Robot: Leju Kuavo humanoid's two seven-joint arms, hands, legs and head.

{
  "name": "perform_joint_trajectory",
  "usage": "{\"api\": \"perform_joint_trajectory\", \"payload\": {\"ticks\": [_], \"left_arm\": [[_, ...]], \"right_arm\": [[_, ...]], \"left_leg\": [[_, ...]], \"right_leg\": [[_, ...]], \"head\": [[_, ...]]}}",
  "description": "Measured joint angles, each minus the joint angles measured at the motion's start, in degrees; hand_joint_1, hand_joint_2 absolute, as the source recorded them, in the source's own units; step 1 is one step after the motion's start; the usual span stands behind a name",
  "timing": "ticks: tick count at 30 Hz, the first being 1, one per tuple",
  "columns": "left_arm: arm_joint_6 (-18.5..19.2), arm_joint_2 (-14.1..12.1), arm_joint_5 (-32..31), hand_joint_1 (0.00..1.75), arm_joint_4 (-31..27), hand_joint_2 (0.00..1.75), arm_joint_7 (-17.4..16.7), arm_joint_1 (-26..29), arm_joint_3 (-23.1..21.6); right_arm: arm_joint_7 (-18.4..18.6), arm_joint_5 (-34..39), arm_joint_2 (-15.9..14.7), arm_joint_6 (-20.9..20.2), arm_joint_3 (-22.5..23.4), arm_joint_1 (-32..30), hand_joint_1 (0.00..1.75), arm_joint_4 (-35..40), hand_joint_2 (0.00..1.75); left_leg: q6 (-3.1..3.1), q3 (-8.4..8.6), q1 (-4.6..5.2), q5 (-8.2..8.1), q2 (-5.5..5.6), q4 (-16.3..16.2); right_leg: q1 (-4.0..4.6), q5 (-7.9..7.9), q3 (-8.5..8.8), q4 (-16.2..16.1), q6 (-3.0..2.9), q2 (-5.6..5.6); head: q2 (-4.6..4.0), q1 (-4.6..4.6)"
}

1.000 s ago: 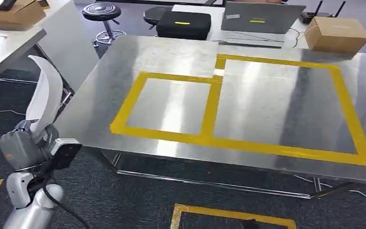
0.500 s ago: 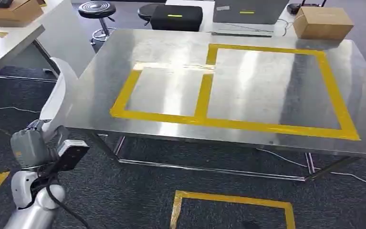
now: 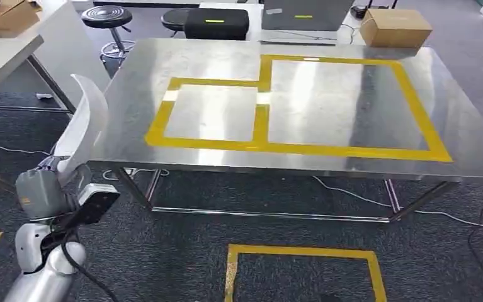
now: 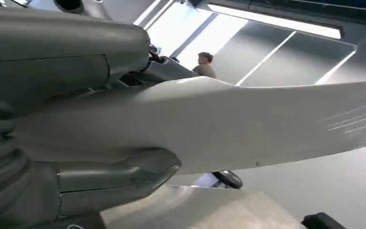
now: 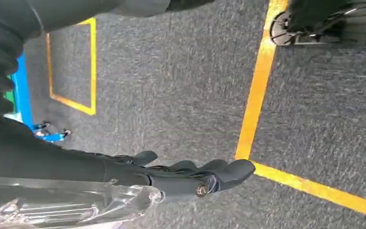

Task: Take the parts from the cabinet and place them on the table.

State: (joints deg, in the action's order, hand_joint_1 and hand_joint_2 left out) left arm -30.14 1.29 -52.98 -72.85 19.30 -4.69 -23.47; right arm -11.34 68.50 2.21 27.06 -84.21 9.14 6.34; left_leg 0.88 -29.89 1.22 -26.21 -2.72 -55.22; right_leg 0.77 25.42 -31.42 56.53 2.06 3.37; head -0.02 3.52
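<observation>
Now the left hand [image 3: 40,192] holds a long curved white plastic part [image 3: 82,123] up beside the shiny metal surface [image 3: 163,56] with yellow tape squares, while the right hand [image 5: 190,174] hangs over the grey carpet floor [image 5: 171,86], fingers straight, holding nothing.

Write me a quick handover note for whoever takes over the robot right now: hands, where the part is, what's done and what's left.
Left hand: grips a long curved white part, held upright beside the table's left edge.
Right hand: hangs over the carpet with a clear plastic piece by its fingers; whether it holds that piece is unclear.
Table: the steel top carries yellow tape boxes with no part inside them.
Done: white part is in hand, in front of the table.
Left: set it on the table.
</observation>
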Motion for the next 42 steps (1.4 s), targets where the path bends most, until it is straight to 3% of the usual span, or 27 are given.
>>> {"api": "perform_joint_trajectory", "payload": {"ticks": [3, 4, 5, 6, 7, 8, 11, 17, 30, 42], "left_arm": [[0.2, 0.0, -0.4, 1.75, 0.1, 1.75, 0.0, -0.1, -0.7], [0.2, 0.0, -0.4, 1.75, 0.0, 1.75, 0.0, -0.2, -0.8], [0.2, -0.1, -0.4, 1.75, 0.1, 1.75, 0.0, -0.2, -0.8], [0.1, -0.1, -0.6, 1.75, 0.1, 1.75, 0.0, -0.4, -0.8], [0.1, -0.2, -0.8, 1.75, 0.1, 1.75, -0.1, -0.4, -0.8], [0.0, -0.2, -1.2, 1.75, 0.1, 1.75, -0.3, -0.4, -0.9], [-0.2, -0.1, -1.7, 1.75, 0.1, 1.75, -0.8, -0.4, -1.0], [-0.5, -0.2, -2.2, 1.75, 0.1, 1.75, -1.0, -0.2, -1.2], [-0.5, -0.4, -1.5, 1.75, 0.1, 1.75, -1.0, 0.1, -1.2], [-0.9, 0.9, 5.9, 1.75, 0.3, 1.75, -1.5, -4.3, 0.6]], "right_arm": [[-0.2, -0.3, 0.0, 0.2, 0.0, -0.1, 0.0, 0.0, 1.75], [0.0, -0.4, 0.0, 0.4, 0.0, -0.2, 0.0, 0.0, 1.75], [0.0, -0.4, 0.1, 0.5, 0.0, -0.2, 0.0, 0.0, 1.75], [0.0, -0.6, 0.1, 0.7, 0.0, -0.2, 0.0, 0.0, 1.75], [0.1, -0.8, 0.1, 1.0, 0.0, -0.2, 0.0, 0.0, 1.75], [0.2, -0.9, 0.1, 1.3, 0.0, -0.2, 0.0, 0.0, 1.75], [0.7, -1.3, 0.1, 2.0, -0.2, -0.2, 0.0, 0.0, 1.75], [0.8, -1.2, 0.1, 2.7, -0.2, -0.2, 0.0, 0.0, 1.75], [0.6, -1.2, 0.1, 2.7, -0.3, -0.2, 0.0, 0.0, 1.75], [-0.2, 1.2, 0.1, 2.7, -0.3, -0.1, 0.0, 0.0, 1.75]], "left_leg": [[-0.65, -0.29, -0.22, 0.4, -0.98, 0.1], [-0.96, -0.28, -0.02, 0.36, -1.22, 0.1], [-1.16, -0.4, -0.18, 0.27, -0.24, 0.1], [0.19, -0.43, -0.13, 0.58, -0.14, 0.5], [0.46, -0.45, -0.08, 0.56, -0.17, 0.5], [-0.16, -0.52, -0.16, 0.76, -0.18, 0.6], [-0.62, -0.86, -0.27, 1.16, -0.17, 0.6], [-1.02, -1.21, -0.32, 1.47, -0.15, 0.6], [-0.73, -1.66, -0.15, 1.67, -0.15, 0.4], [-0.59, -2.05, -0.08, 1.92, -0.12, 0.3]], "right_leg": [[0.17, -0.67, -0.7, 0.1, -0.49, -1.31], [-0.15, -1.09, -0.7, -0.4, -0.85, -1.67], [0.0, -1.32, -0.66, -0.4, -0.35, -1.84], [-0.22, -1.34, -0.84, -0.3, -0.15, -1.97], [-0.13, -1.42, -1.0, -0.3, -0.25, -2.19], [-0.1, -1.42, -1.13, -0.3, -0.26, -2.28], [0.0, -1.6, -1.56, -0.2, -0.5, -2.26], [0.06, -1.89, -1.85, -0.1, -0.54, -2.22], [-0.1, -2.27, -2.22, -0.2, -0.3, -2.21], [-0.14, -2.58, -2.56, -0.2, -0.23, -2.15]], "head": [[0.0, -0.02], [0.0, -0.04], [0.0, 0.04], [0.0, 0.44], [0.0, 0.24], [0.0, 0.41], [0.0, 0.31], [0.0, 0.28], [0.0, 0.28], [0.0, 0.28]]}}
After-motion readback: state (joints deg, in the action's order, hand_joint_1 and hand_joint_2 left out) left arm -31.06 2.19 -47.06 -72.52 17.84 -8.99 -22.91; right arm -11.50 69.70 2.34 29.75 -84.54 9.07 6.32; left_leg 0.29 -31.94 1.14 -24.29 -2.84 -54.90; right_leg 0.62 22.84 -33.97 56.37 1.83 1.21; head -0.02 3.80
